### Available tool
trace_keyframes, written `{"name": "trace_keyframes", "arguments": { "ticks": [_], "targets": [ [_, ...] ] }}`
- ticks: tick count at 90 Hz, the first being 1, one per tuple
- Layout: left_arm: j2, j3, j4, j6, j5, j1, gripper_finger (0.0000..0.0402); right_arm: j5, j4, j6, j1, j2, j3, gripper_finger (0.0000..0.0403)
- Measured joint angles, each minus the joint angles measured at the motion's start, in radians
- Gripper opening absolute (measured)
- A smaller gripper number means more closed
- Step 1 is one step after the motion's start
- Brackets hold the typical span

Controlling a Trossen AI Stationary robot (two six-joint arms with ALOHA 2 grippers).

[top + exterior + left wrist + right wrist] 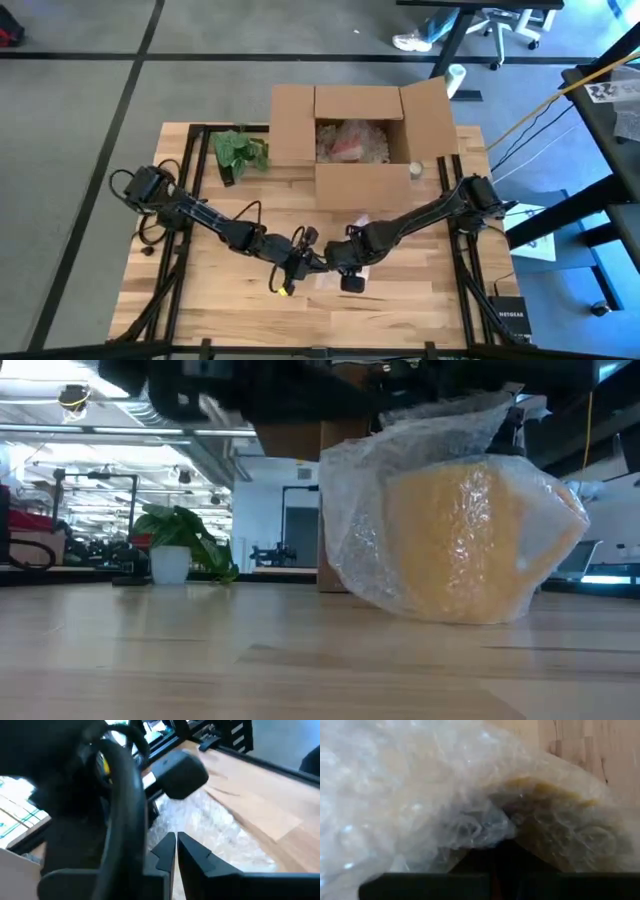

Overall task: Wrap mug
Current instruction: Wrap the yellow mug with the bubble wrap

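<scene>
Your mug (pixel 470 540) sits near the front middle of the worktop (pixel 420 300), yellow and already swaddled in bubble wrap (pixel 400 470), with both arms meeting right over it. Treat the pair as two different materials: the mug underneath is probably rigid, weighty enough to stay put and breakable if tipped, while the wrap is light, soft and slick, likely to spring open wherever nothing pins it. The loose film bunched above the mug is your best hold; pinch the sheet there, not the mug through it.

Your left pincer (pixel 176 851) reaches in from the left side of the worktop, arm stretched low and long across the boards, fingers pressed together with only a hairline between them. Wrap lies just beyond the tips, but you can't tell from here whether any film is caught in them.

Your right pincer (pixel 352 272) comes diagonally down from the right rear, elbow high beside the cardboard box (pixel 360 140), wrist bent onto the bundle. Its wrist camera is buried in plastic, the yellow showing through close up, so I cannot tell whether those fingers are spread or closed.

Behind everything, the box stands with flaps up and padding inside, and a small potted plant (pixel 238 152) waits at the left rear.
</scene>
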State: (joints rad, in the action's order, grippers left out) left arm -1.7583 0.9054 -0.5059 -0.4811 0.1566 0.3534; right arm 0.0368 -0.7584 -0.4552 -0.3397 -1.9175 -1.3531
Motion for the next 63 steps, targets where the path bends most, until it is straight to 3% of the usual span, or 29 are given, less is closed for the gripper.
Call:
{"name": "trace_keyframes", "arguments": {
  "ticks": [20, 63],
  "targets": [
    [-0.053, 0.001, -0.083, -0.025, 0.0, -0.016, 0.0, 0.0, 0.0, 0.012, 0.0, 0.0, -0.002, 0.0],
    [-0.059, 0.002, -0.074, -0.016, -0.007, -0.04, 0.0, 0.002, -0.028, 0.011, 0.0, 0.016, -0.013, 0.0]
  ]
}}
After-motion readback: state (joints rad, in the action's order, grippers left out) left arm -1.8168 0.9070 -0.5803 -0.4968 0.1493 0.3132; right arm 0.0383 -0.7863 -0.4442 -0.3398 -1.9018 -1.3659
